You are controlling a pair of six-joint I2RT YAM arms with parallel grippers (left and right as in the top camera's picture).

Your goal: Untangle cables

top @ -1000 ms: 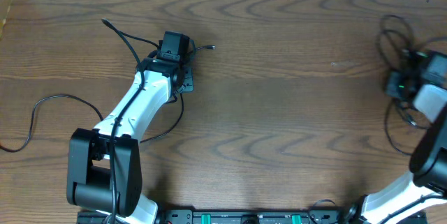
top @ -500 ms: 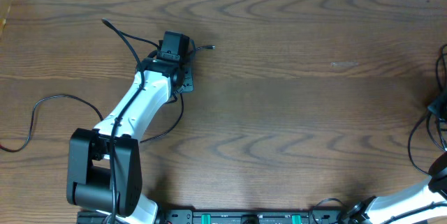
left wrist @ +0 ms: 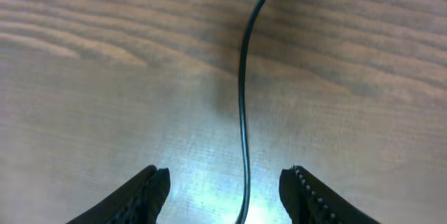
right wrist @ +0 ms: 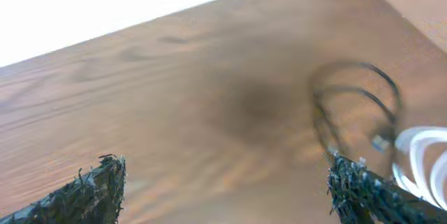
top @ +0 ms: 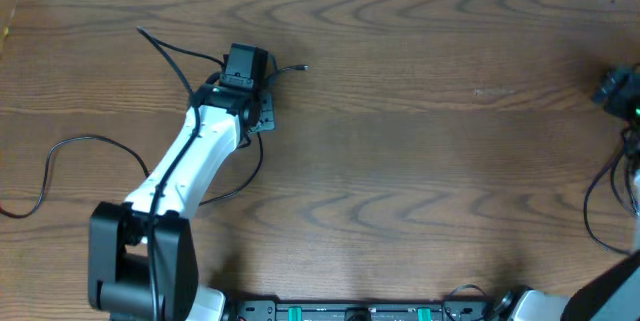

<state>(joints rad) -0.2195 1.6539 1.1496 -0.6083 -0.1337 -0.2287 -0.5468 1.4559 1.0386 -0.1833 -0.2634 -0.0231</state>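
Setting: a wooden table (top: 400,161) seen from above, with one arm at each side.
Left arm (top: 190,151): a white and black arm that reaches from the near left corner up to the upper left part of the table.
Left gripper (left wrist: 225,176): its two fingers stand apart, close above the wood, and clamp nothing.
Black cable (left wrist: 242,91): in the left wrist view it lies on the table and runs from the top edge down through the gap between the fingers, touching neither. From above, one strand leaves the gripper toward the upper left and bends back there, running down along the arm. A short piece sticks out to the right with a small plug (top: 300,66) at its tip.
Other black strands: a thin line (top: 80,139) curves in from the left edge and passes under the arm, and an arc shows at the arm's right side. Whether these belong to the same cord cannot be told.
Right gripper (right wrist: 225,162): at the far right edge of the table, fingers spread wide, nothing between them.
Black loop (right wrist: 356,91): a blurred coil of thin black cord on the wood, past the finger on the right of the right wrist view.
White cable (right wrist: 419,151): curled at the right edge of that view, just beside the black loop, with a small pale connector (right wrist: 380,141) between the two.
Spacing: the cable at the left gripper and the pile at the right lie well apart.
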